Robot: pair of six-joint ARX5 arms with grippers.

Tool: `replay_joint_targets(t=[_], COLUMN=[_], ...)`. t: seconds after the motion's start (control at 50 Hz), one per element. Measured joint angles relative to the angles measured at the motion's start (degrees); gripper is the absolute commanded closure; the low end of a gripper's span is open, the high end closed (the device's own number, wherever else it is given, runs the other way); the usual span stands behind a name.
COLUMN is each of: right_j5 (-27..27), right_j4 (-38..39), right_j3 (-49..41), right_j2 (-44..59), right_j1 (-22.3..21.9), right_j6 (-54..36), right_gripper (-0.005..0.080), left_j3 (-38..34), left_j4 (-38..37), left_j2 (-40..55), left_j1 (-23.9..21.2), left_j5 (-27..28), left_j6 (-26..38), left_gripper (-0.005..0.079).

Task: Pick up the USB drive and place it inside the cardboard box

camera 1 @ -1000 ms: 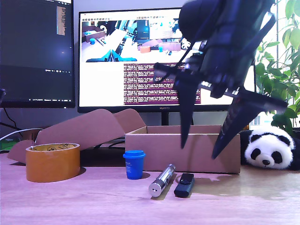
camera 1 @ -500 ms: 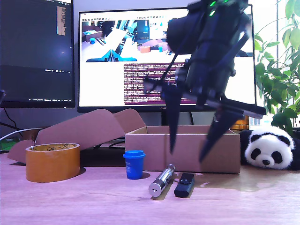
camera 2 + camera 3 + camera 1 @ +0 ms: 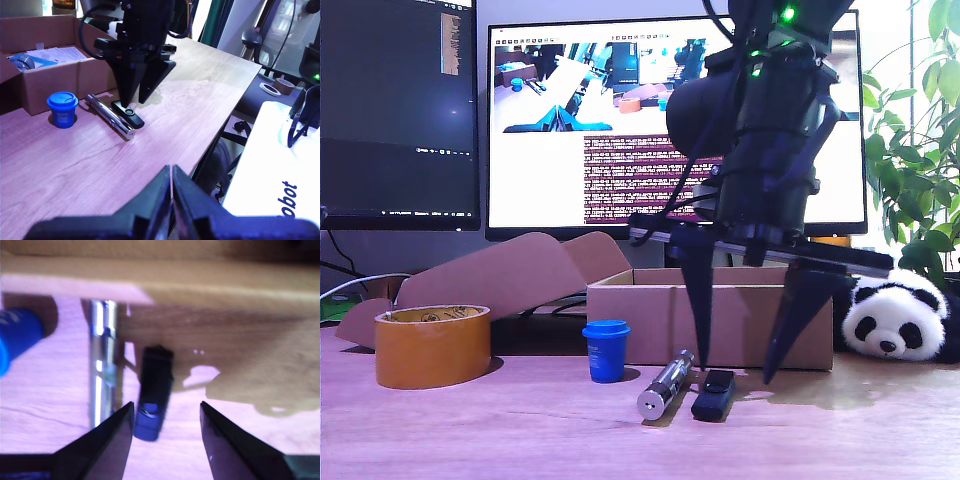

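Note:
The USB drive (image 3: 713,393) is a small black stick lying on the wooden table in front of the cardboard box (image 3: 650,320), beside a silver cylinder (image 3: 664,384). My second gripper (image 3: 737,372) hangs open just above the drive, fingers pointing down, one on each side of it. In the second wrist view the USB drive (image 3: 152,385) lies between the spread fingers of my second gripper (image 3: 166,409). The first wrist view shows the USB drive (image 3: 128,113), my second gripper (image 3: 134,102) and the cardboard box (image 3: 50,85) from afar. My first gripper (image 3: 171,185) is shut, holds nothing, and is far from them.
A blue cup (image 3: 606,350) stands to the exterior view's left of the cylinder. A tape roll (image 3: 432,345) and a loose cardboard flap (image 3: 500,275) sit further left in that view, and a toy panda (image 3: 890,320) sits at its right. The box holds papers (image 3: 55,52). The table edge (image 3: 227,117) drops off beyond the drive.
My second gripper has come down and shifted toward the exterior view's left, from high over the box to just above the USB drive. Its fingers stay open. The objects have not moved.

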Motion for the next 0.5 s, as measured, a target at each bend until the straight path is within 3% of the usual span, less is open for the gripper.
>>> replay_joint_targets(t=[0.5], right_j5=[1.5], right_j4=[1.7], right_j3=[0.0], right_j2=[0.0], right_j1=[-0.4], right_j6=[-0.1], right_gripper=[0.0406], left_j3=[0.0], left_j4=[0.0], left_j2=[0.0], left_j1=[0.0], left_j5=[0.0], left_j6=[0.0], left_gripper=[0.0761])
